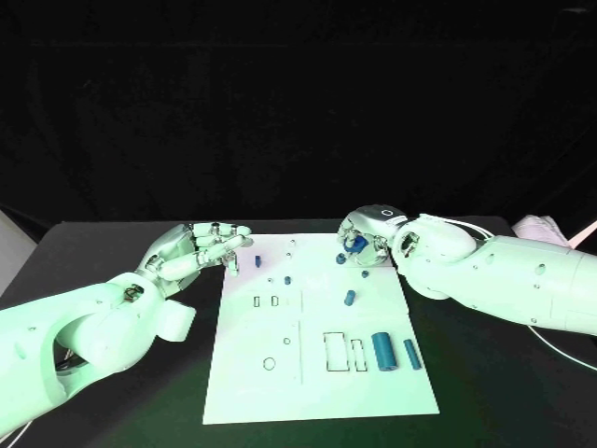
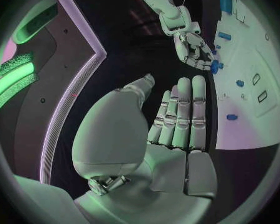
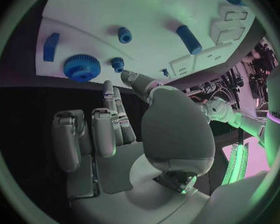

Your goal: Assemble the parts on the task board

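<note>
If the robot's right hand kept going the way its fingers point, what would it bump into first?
Probably the blue gear near the edge of the task board. The right hand points its fingers toward it, though depth is hard to judge.

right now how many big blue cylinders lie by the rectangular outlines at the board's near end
2: a thicker cylinder just right of the outlines, a thinner cylinder right of that. Smaller parts lie farther up the task board.
</note>
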You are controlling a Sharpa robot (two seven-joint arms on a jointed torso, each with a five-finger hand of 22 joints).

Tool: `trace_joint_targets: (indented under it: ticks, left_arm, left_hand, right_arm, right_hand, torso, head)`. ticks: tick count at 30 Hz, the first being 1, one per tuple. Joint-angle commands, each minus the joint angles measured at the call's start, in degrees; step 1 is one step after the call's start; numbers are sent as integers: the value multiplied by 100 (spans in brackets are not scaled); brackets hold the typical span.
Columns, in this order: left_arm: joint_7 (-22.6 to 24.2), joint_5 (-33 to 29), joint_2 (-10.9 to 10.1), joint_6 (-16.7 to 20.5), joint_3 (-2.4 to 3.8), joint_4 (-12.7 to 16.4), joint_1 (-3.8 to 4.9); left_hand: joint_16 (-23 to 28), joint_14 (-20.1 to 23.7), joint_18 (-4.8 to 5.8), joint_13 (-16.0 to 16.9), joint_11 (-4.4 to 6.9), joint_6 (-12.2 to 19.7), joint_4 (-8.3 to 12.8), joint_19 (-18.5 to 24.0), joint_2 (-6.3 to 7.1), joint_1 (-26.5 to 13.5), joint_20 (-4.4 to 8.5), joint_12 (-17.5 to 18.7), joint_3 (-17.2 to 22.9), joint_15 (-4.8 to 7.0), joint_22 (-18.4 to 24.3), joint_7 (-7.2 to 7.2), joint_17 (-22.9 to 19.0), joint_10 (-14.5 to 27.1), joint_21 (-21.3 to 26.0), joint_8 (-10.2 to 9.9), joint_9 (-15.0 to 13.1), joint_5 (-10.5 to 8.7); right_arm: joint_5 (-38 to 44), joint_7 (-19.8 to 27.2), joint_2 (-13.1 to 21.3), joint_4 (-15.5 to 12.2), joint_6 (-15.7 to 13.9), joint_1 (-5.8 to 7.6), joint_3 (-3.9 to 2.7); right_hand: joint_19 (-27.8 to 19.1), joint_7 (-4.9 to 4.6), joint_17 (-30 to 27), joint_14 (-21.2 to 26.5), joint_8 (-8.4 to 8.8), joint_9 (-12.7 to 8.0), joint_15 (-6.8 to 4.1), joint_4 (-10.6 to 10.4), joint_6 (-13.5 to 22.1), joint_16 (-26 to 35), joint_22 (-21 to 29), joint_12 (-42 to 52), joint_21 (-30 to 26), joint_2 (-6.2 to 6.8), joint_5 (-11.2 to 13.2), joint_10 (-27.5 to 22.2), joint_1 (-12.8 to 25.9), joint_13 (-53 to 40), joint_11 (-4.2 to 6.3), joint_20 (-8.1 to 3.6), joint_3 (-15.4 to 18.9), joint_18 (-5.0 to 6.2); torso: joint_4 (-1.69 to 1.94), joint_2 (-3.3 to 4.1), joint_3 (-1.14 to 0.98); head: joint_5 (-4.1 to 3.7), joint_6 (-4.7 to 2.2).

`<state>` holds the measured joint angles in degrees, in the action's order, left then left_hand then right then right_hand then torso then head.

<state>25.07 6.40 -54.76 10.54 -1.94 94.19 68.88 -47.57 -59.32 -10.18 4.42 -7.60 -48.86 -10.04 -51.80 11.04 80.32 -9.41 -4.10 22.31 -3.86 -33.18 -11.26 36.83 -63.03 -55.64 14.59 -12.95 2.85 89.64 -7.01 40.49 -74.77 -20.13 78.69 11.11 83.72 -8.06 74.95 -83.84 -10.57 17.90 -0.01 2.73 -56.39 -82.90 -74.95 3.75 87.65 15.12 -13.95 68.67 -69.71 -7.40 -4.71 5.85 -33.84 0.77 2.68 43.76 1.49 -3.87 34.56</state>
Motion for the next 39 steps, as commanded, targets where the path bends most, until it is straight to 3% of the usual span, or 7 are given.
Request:
trace_joint_targets:
  ticks: [1,23,32,39]
  left_arm:
    - [-34,30,-4,-107,5,22,18]
    - [-34,29,-48,-85,5,68,74]
    - [-41,26,-60,-82,5,79,86]
    - [-53,23,-67,-90,5,78,92]
  left_hand:
    - [43,63,-26,-10,-21,42,-3,41,2,-47,5,23,35,-5,-7,11,-11,45,-39,-34,-7,2]
    - [68,90,-26,-12,-30,55,-1,68,0,-59,-4,27,32,-14,-10,2,-25,66,-41,-44,-9,1]
    - [73,93,-27,-13,-34,59,1,74,-2,-61,-6,27,32,-16,-11,-2,-29,73,-42,-47,-10,1]
    - [74,92,-27,-13,-35,60,1,76,-5,-63,-7,27,32,-16,-12,-4,-31,75,-43,-48,-10,1]
  right_arm:
    - [110,-77,-36,24,37,3,-1]
    - [116,-64,-158,192,386,-28,7]
    - [112,-62,-176,219,408,-40,9]
    - [73,5,-183,186,232,-45,10]
  right_hand:
    - [408,0,65,-344,-37,20,9,-35,-39,40,-1007,-16,-48,8,56,-66,50,-13,-1,6,7,30]
    - [293,10,-165,-288,-53,134,20,-190,-72,150,-772,-3,-190,-31,206,-310,133,-102,-13,23,295,83]
    - [310,11,-164,-293,-104,215,17,-179,-204,138,-813,54,-172,-198,192,-220,-51,-203,-8,22,183,76]
    - [338,31,-137,-300,-121,267,-7,-161,-257,114,-874,100,-139,-267,172,-69,-126,-266,26,5,25,63]
  torso:
    - [18,28,4]
    - [22,90,4]
    - [14,100,6]
    - [9,104,3]
  head:
    - [2,17]
    - [12,41]
    - [33,49]
    - [39,59]
